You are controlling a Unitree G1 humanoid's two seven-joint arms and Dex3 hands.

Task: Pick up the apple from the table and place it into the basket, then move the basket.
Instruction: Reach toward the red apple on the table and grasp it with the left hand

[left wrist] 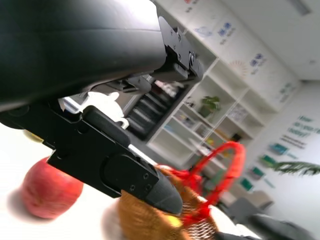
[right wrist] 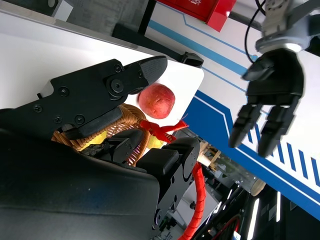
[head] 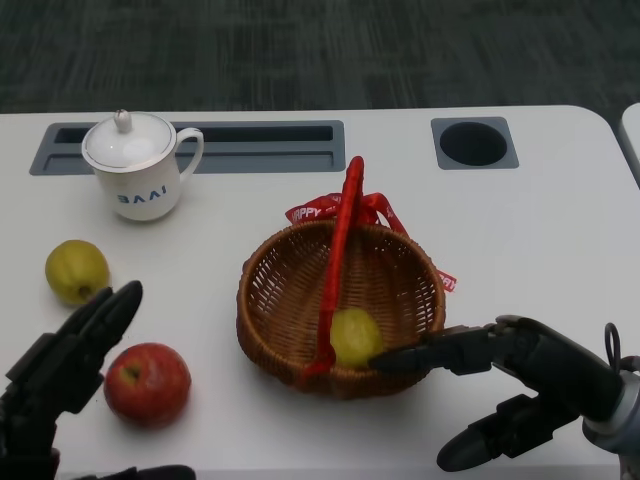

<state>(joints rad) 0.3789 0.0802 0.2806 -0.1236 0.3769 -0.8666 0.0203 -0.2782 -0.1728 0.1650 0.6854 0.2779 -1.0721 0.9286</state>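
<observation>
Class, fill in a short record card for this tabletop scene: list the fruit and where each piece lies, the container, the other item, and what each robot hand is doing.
Red apple: on the table, left of the basket, beside the left hand
Green apple on table: near the left edge, in front of the mug
Green apple in basket: lies at the front of the basket
Basket: wicker, red handle, ribbon at the back
Mug: white, lidded, at the back left
Left hand: empty, fingers apart, by the red apple
Right hand: empty, fingertips at the basket's front rim

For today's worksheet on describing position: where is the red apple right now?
In the head view, the red apple sits on the table's near-left part, beside the left hand, left of the basket.
</observation>
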